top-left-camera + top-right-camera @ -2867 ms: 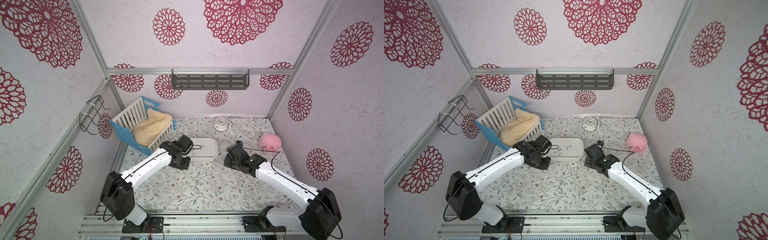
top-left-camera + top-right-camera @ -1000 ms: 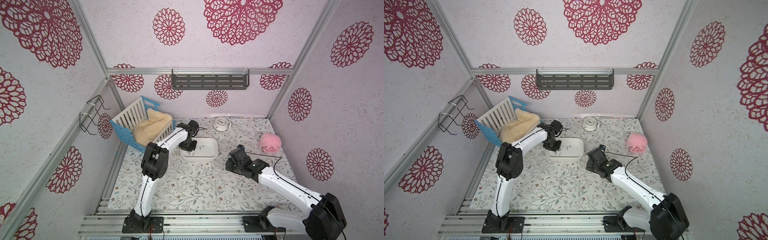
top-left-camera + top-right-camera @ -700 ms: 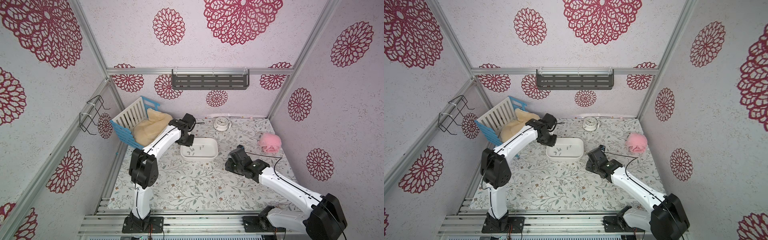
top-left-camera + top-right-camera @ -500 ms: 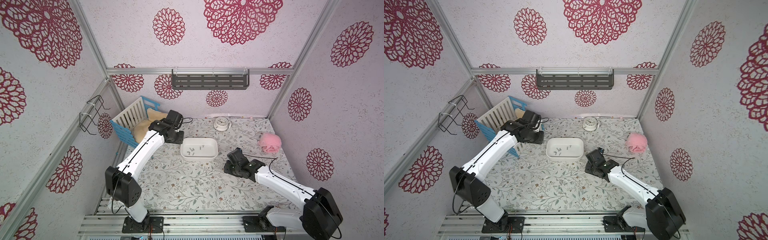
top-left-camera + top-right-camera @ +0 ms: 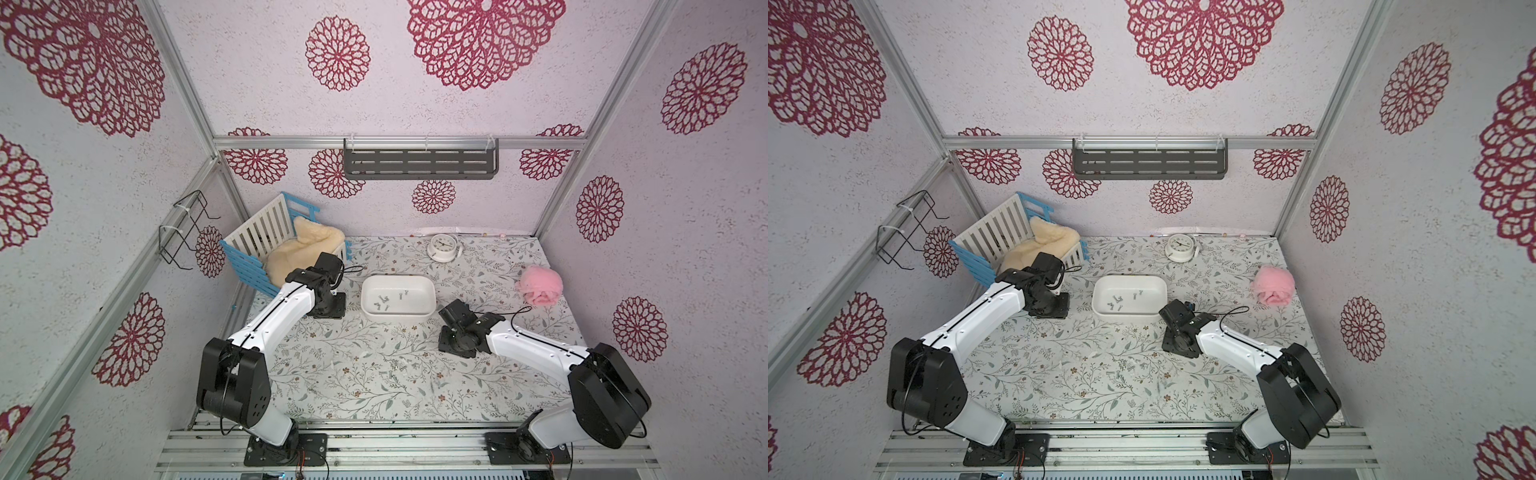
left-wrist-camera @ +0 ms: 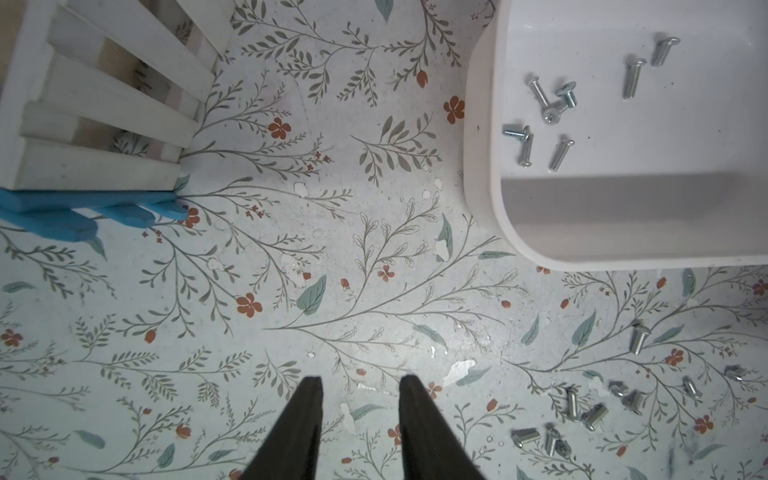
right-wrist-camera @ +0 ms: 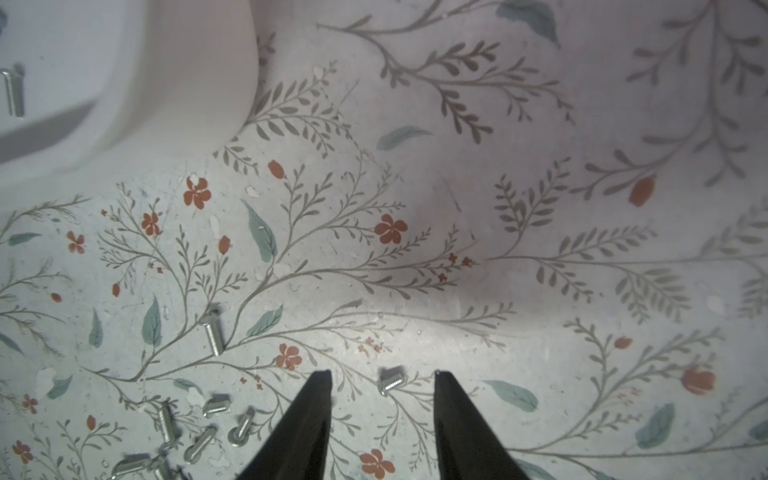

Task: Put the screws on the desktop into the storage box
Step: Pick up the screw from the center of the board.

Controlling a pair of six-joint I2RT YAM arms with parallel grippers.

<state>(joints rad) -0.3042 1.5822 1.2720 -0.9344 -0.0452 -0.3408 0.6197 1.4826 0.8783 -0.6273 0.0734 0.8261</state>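
A second ago the left arm reached out over the box [image 5: 397, 316]. It has since pulled back, and the left gripper [image 6: 360, 380] now hangs over a bare patch of the desk [image 5: 353, 386], between the blue-and-white crate [image 5: 257, 245] and the box's left end. Its jaws stand a small way apart with nothing between them.

The box has not moved. It sits mid-desk, and eight screws [image 6: 552, 114] lie scattered on its floor.

The right arm has come down toward the desk over the same second, with its wrist just beside the box's near right corner. The right gripper [image 7: 383, 374] points down at the desk, its jaws moderately apart and holding nothing. In the right wrist view one screw [image 7: 390, 381] lies on the desk between the fingertips [image 7: 322, 384], touching neither.

The rest of the loose screws [image 6: 572, 403] are bunched on the desk in front of the box, toward the right arm. There look to be about ten, though a few overlap and I cannot count them exactly. In both top views they show only as small grey specks [image 5: 1129, 368].
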